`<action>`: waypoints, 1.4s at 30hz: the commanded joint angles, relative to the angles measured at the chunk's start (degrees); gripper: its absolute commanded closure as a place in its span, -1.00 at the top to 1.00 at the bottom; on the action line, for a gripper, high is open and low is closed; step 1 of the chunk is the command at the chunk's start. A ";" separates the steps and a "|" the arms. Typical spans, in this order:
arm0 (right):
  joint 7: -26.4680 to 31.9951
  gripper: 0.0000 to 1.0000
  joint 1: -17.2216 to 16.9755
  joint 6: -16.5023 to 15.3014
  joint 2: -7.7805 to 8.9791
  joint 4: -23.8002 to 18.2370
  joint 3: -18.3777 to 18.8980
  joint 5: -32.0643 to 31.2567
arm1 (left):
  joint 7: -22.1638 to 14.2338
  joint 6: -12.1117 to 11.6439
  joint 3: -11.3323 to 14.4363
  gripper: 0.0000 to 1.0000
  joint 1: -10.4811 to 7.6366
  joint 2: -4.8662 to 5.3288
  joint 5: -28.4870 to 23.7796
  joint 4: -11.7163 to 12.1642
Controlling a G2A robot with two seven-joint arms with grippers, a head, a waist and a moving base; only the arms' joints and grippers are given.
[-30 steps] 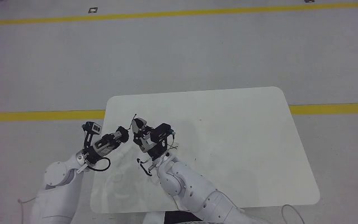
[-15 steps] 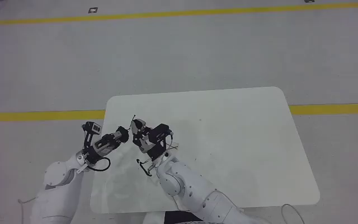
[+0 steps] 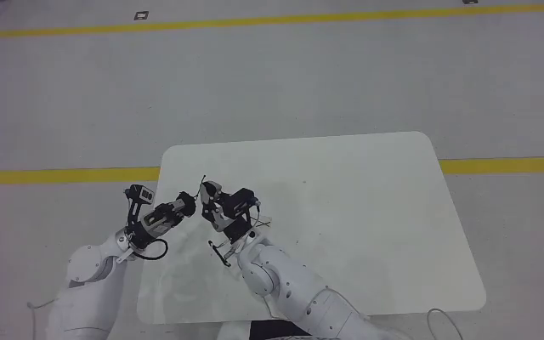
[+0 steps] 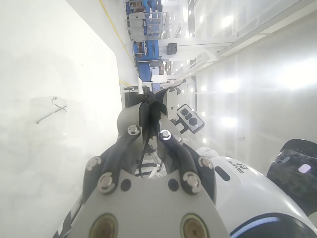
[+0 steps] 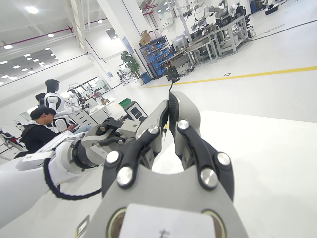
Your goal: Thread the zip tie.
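Left claw (image 3: 190, 202) and right claw (image 3: 206, 194), close together, do not obstruct each other.

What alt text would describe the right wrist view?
The right pincer, shut, grips a thin black zip tie whose end sticks out past its tip, over a white table. The left arm is close beside it.

right end effector (image 3: 209, 195) has edged slightly toward left end effector (image 3: 187, 204).

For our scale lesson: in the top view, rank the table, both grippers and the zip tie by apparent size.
1. table
2. left gripper and right gripper: alike, so unranked
3. zip tie, a thin black strip
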 commanded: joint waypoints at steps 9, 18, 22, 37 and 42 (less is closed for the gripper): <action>0.05 -1.00 0.04 -0.38 -0.02 0.47 0.08 -1.32 | 0.00 0.00 0.00 -1.00 0.00 0.00 0.00 0.00; 0.24 -1.00 -0.29 -0.63 0.10 0.38 0.21 -2.60 | 0.00 0.00 0.00 -1.00 0.00 0.00 0.00 0.00; 0.36 -1.00 -0.44 -0.65 0.19 0.44 0.09 -2.84 | 0.00 0.00 0.00 -1.00 0.00 0.00 0.00 0.00; 0.47 -1.00 -0.64 -0.26 0.36 0.39 -0.33 -3.18 | 0.00 0.00 0.00 -1.00 0.00 0.00 0.00 0.00; -0.21 -1.00 -0.64 -0.32 0.36 0.36 -0.35 -2.99 | 0.00 0.00 0.00 -1.00 0.00 0.00 0.00 0.00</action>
